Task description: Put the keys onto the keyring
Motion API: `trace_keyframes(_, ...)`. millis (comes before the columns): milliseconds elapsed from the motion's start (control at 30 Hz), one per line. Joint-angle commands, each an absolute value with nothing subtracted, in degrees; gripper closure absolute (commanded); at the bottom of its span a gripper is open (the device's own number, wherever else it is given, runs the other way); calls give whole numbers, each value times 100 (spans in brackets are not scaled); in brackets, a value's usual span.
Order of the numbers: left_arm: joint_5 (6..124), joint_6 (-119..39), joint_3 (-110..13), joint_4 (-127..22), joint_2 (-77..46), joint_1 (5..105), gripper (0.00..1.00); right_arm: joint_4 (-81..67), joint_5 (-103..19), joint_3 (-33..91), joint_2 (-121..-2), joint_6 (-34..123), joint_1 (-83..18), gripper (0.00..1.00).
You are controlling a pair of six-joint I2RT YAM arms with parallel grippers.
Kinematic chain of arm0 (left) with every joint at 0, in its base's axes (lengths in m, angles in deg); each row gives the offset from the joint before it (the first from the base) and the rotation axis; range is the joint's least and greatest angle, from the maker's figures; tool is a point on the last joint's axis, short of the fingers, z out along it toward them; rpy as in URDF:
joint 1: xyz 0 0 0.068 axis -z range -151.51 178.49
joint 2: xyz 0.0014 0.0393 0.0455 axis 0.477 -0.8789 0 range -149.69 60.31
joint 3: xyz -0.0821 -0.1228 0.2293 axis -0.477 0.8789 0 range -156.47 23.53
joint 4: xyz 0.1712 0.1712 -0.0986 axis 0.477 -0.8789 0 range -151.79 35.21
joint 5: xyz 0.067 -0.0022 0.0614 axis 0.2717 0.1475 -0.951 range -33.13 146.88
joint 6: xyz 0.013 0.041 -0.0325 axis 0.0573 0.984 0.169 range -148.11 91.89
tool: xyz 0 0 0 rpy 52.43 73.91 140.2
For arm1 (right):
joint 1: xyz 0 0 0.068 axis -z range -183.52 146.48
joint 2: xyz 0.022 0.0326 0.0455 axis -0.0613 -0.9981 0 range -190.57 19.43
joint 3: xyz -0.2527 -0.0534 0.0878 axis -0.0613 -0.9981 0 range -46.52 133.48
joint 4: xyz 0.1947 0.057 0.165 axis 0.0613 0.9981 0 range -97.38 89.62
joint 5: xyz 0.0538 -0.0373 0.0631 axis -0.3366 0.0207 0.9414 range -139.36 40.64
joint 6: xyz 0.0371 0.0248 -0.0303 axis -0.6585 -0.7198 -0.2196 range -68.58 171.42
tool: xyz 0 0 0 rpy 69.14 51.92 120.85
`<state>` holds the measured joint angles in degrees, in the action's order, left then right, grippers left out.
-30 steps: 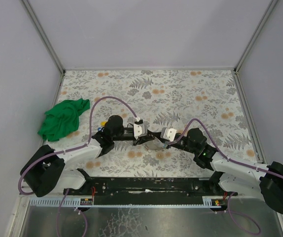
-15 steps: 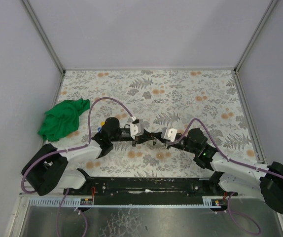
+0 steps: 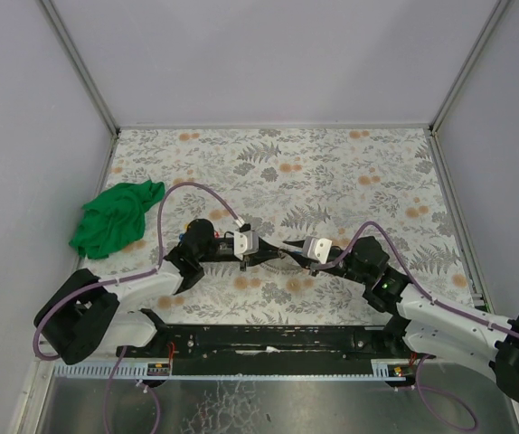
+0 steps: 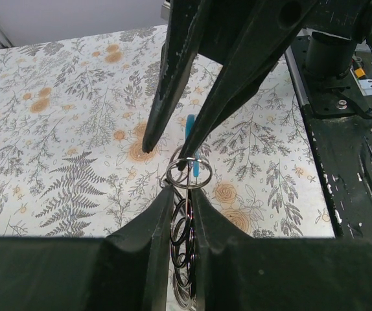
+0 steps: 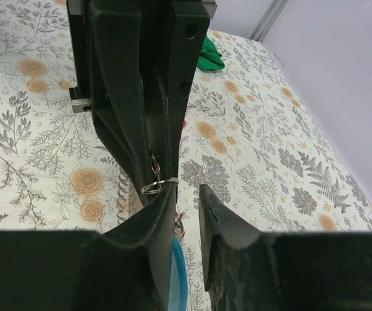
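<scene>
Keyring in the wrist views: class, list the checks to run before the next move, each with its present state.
1. Left gripper shut on the keyring: ok.
2. Right gripper open, well apart: ok.
3. Light-blue arc in sight, low between the right gripper's fingers: ok.
4. Small silver ring close to both grippers: ok.
5. Any key threaded on the keyring: cannot tell.
6. Green cloth away from both grippers: ok.

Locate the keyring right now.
Left wrist view, bottom centre: the keyring is pinched in the left gripper, its light-blue part just below the right gripper, whose tips are open. From above, it hangs between both grippers near the table front.
</scene>
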<state>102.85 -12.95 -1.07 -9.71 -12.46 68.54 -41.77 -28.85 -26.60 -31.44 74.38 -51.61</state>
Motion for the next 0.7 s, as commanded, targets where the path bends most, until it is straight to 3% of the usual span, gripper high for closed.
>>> trace_keyframes(0,10374,-1043,-32,-790,-1037,6848,100,-3818,-2908,-2269,-2883,7537,-5162,72)
trace_keyframes(367,10228,-614,-9,-1354,-662,6848,100,-2751,-2788,-1762,-2764,7695,-5160,68)
trace_keyframes(667,9025,-1098,302,-581,-633,6897,100,-1763,-3688,-842,-3068,5089,-5160,69)
